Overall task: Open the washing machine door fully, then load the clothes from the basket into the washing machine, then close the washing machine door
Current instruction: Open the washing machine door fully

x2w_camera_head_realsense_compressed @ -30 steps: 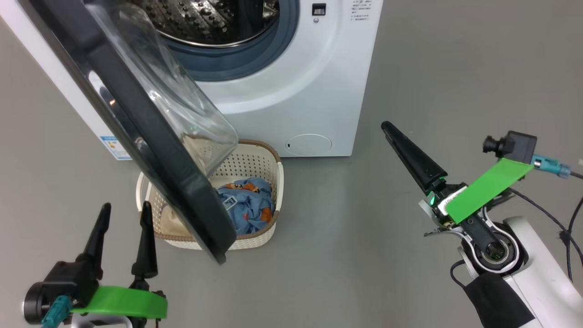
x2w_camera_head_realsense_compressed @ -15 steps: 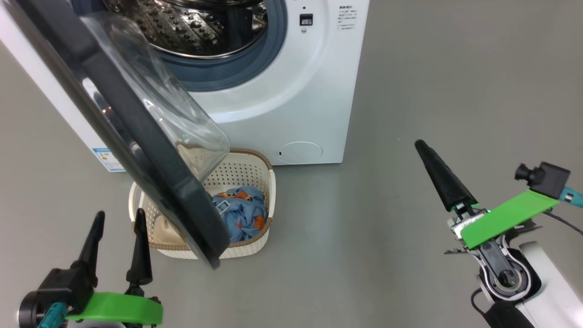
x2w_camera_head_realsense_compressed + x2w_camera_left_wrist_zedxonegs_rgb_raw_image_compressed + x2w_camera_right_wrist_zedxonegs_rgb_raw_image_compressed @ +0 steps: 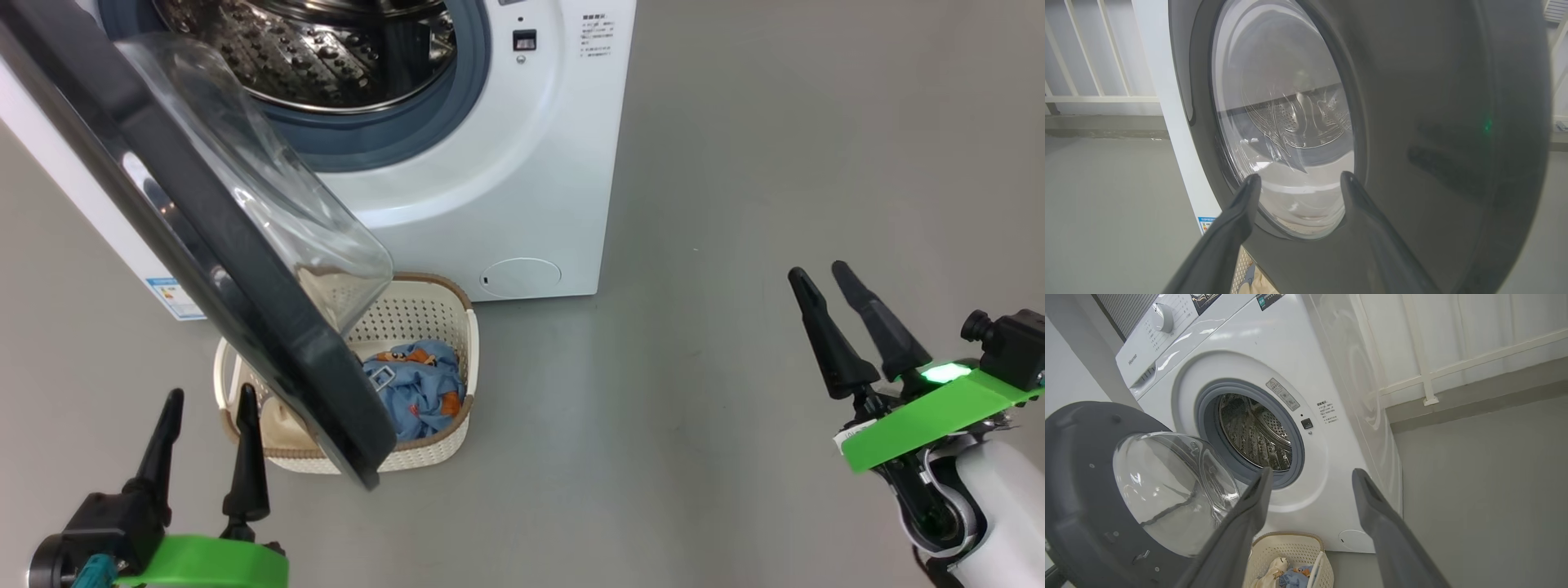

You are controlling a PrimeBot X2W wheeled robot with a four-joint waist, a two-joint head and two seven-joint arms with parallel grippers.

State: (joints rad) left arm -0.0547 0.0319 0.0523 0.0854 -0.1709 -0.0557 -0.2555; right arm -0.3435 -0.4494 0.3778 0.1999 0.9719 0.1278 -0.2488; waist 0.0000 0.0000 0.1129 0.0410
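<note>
Head camera shifted, right gripper (image 3: 815,269) drawn back from the washing machine (image 3: 506,188), jaws apart, empty, left gripper (image 3: 211,392) spread, empty, near the half-open washing machine door (image 3: 318,384), the clothes (image 3: 412,392) in the basket (image 3: 424,453) beneath the door.

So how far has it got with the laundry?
Done: the washing machine door is open, though it overhangs the basket and may need swinging wider. In hand: nothing; left hand and right hand are open, empty. Left: the clothes lie in the basket, the drum is bare.
</note>
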